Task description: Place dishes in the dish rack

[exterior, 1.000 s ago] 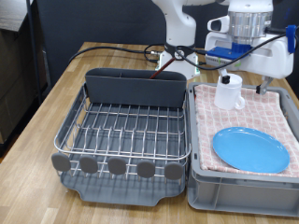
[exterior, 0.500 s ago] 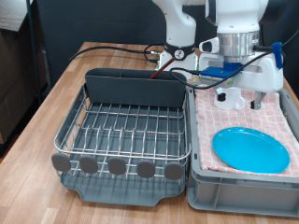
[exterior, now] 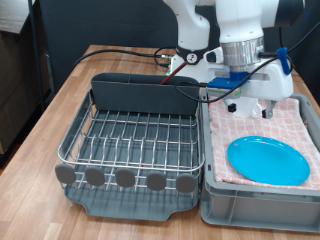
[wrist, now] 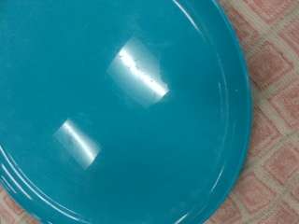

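Note:
The round light-blue plate lies flat on the pink checked cloth in the grey crate at the exterior view's right. It fills the wrist view. My gripper hangs over the crate's far part, just above and behind the plate. Its fingers do not show in the wrist view. The white mug is partly hidden behind the hand, and the wooden spoon's handle sticks out of the utensil bin. The dish rack, a silver wire grid in a grey tray, stands at the left and holds no dishes.
The rack's dark grey utensil bin stands at its far side and round grey knobs line its near edge. The grey crate's wall adjoins the rack. Cables run over the wooden table behind.
The arm has moved to the exterior view's left and lower over the crate. The mug, plainly visible one second ago, is now partly covered by the hand.

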Controlling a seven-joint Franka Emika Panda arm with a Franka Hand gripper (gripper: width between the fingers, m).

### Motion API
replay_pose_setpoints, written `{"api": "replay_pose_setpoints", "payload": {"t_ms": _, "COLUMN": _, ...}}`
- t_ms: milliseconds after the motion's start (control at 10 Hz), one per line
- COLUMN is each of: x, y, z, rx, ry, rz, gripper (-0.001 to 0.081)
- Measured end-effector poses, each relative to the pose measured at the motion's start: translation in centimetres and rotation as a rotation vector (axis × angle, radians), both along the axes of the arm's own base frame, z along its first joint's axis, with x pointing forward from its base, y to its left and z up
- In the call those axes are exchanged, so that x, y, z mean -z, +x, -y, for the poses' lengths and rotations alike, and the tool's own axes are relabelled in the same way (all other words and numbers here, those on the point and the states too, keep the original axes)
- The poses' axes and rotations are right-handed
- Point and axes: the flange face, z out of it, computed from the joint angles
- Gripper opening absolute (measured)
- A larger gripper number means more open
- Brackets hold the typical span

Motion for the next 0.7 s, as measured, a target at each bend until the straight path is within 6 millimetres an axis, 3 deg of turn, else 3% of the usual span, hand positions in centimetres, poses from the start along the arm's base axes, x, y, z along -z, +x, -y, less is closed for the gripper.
{"api": "replay_pose_setpoints", "payload": {"t_ms": 700, "x": 4.0, "y": -0.4, "z": 1.1, "rx": -0.015, "ry": 0.025, "rz": 0.002, "gripper": 0.0803}}
